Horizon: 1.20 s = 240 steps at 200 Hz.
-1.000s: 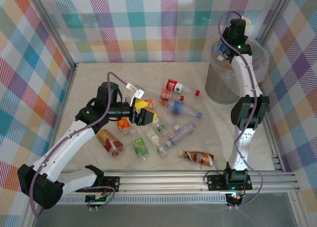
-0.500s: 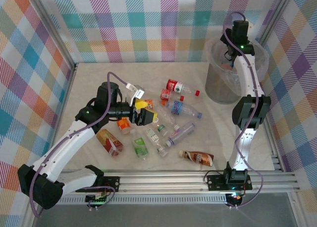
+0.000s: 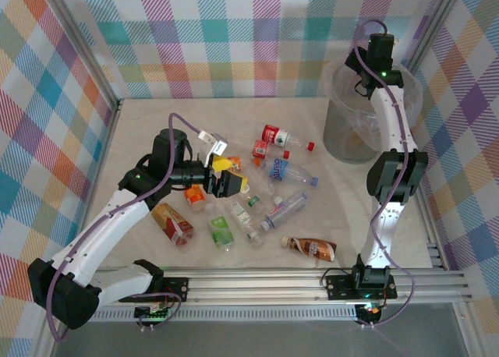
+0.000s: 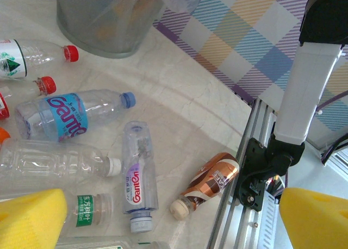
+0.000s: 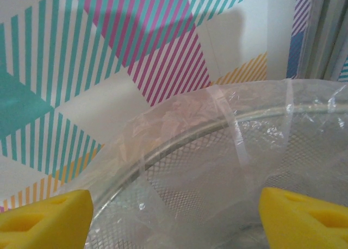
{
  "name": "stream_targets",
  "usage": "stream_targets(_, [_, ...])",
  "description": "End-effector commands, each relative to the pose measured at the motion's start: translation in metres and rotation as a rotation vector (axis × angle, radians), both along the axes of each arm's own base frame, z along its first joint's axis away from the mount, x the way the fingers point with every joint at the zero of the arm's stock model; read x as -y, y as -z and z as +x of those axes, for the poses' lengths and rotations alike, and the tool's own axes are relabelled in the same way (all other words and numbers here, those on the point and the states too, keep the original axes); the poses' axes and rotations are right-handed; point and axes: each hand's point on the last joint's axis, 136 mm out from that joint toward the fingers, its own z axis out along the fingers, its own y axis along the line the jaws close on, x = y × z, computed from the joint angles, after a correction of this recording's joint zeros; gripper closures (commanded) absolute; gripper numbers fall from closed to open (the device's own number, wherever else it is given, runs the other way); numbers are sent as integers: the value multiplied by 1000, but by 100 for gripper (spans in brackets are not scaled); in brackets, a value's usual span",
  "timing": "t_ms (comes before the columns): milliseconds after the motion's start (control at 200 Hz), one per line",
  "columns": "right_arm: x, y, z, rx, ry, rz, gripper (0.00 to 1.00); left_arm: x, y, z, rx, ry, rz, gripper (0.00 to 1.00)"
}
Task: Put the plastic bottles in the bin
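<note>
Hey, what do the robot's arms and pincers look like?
The left arm and right arm are white tubes with black joints, small green lights and a purple cable along each. The left pincer and right pincer have chunky yellow fingers.

Bright, even light from overhead fills all three views. Shadows on the pale bench (image 3: pixel 148 131) are faint and soft-edged. The top view is sharp throughout. The clear plastic bottles (image 4: pixel 51 116) carry small white glints. The crinkled liner (image 5: pixel 261 145) of the bin (image 5: pixel 179 144) shines mildly. Close to the lens, the yellow pads (image 5: pixel 43 219) of the right pincer (image 5: pixel 174 224) look slightly soft.
</note>
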Motion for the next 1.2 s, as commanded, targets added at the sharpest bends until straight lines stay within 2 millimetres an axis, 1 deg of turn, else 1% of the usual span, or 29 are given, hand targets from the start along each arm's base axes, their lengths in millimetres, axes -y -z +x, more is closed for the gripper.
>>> stream_targets(0, [-6,-47,-16,89,-63,-26,20,3,-20,-6,56,30,-27,0])
stream_targets(170, [-13,-71,-35,125,-112,-46,19,3,-21,-6,62,27,-29,0])
stream_targets(340, [-25,-88,-59,127,-186,-48,18,3,-23,-7,65,27,-32,0])
stream_targets(390, [-29,-93,-68,122,-211,-46,17,2,-22,-7,64,26,-33,0])
stream_targets(495, [-40,-97,-88,95,-271,-26,17,3,-24,-8,67,28,-40,0])
stream_targets(535, [-45,-100,-98,93,-296,-19,17,2,-26,-8,69,29,-43,0])
stream_targets(575, [-49,-99,-107,81,-317,-10,17,2,-26,-8,69,28,-43,0])
stream_targets(640, [-54,-102,-124,78,-339,3,16,2,-25,-8,69,27,-42,0])
stream_targets(850, [-66,-90,-185,9,-372,69,16,2,-30,-11,77,33,-55,0])
stream_targets(915, [-71,-81,-205,-30,-386,96,16,2,-31,-12,80,35,-59,0])
stream_targets(1025, [-81,-58,-240,-107,-414,136,16,2,-33,-13,78,40,-67,0])
stream_targets(1195, [-91,-14,-290,-226,-418,217,16,3,-36,-15,78,44,-79,0])
